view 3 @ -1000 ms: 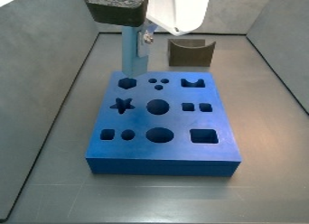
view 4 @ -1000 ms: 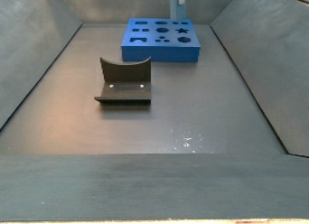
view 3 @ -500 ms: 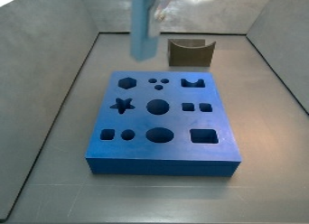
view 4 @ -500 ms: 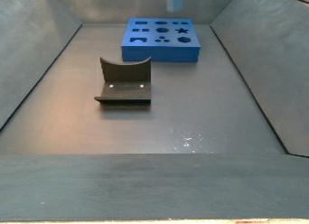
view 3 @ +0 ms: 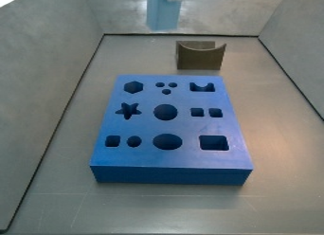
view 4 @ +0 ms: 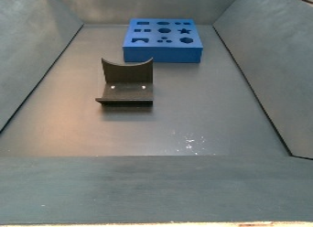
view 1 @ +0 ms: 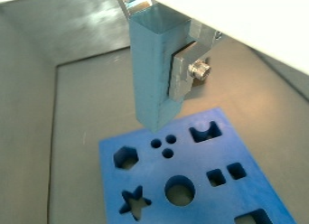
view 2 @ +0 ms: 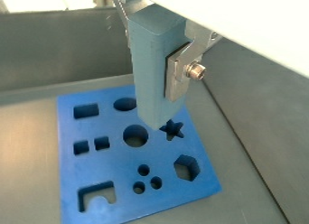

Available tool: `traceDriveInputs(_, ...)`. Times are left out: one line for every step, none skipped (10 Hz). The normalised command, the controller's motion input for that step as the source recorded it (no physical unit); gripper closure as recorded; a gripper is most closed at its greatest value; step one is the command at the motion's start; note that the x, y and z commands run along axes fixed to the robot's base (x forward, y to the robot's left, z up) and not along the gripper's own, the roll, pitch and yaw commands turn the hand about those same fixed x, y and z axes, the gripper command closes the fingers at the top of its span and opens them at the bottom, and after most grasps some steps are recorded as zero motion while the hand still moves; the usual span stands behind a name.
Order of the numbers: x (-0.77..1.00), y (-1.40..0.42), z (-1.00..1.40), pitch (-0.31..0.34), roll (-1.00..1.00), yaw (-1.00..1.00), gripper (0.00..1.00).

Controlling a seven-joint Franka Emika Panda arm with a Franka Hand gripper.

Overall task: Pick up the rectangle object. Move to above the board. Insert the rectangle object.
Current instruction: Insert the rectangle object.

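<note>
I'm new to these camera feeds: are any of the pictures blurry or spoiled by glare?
In both wrist views the rectangle object between the gripper fingers looks soft, the board sharper. In a side view the rectangle object is smeared at the top edge. In a side view the floor carries small bright glints.

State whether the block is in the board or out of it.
Out. The tool holds the block upright in the air, clear above the board.

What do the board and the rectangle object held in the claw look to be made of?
The board: apparently matte plastic or dense foam, judging by its uniform bright blue and cleanly cut holes. The rectangle object, gripped in the claw above the board: seemingly smooth pale blue plastic with a faint sheen. The fingers: bare silver metal plates.
</note>
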Motion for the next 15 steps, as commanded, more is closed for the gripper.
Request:
traceDriveInputs(0.11,0.00,0.87,0.120,-0.11,-0.96,1.00)
traceDriveInputs(0.05,0.00,0.43,0.000,-0.19,-1.00,1.00)
traceDriveInputs(0.23,0.23,0.28,-0.040,-0.58,-0.37,1.00)
traceDriveInputs(0.00,0.03,0.03,0.000,-0.08,0.00,1.00)
traceDriveInputs(0.37,0.00,-0.54,0.000,0.00,-0.01,1.00)
traceDriveInputs(0.04,-0.90,-0.79,-0.269,0.55,-0.12,1.00)
traceDriveInputs(0.01,-0.92,-0.78,-0.303,0.54,-0.13,1.00)
traceDriveInputs(0.02,-0.94,-0.77,-0.331,0.52,-0.11,1.00)
traceDriveInputs(0.02,-0.95,-0.76,-0.340,0.51,-0.11,1.00)
traceDriveInputs(0.03,-0.95,-0.76,-0.349,0.50,-0.11,1.00)
traceDriveInputs(0.21,-0.76,-0.51,-0.209,0.45,0.00,1.00)
traceDriveInputs(0.00,0.00,0.00,-0.037,-0.02,0.00,1.00)
traceDriveInputs(0.00,0.00,-0.11,-0.117,0.00,0.00,1.00)
traceDriveInputs(1.00,-0.22,0.00,0.131,0.00,0.00,1.00)
traceDriveInputs(1.00,-0.32,0.00,0.089,0.00,0.00,1.00)
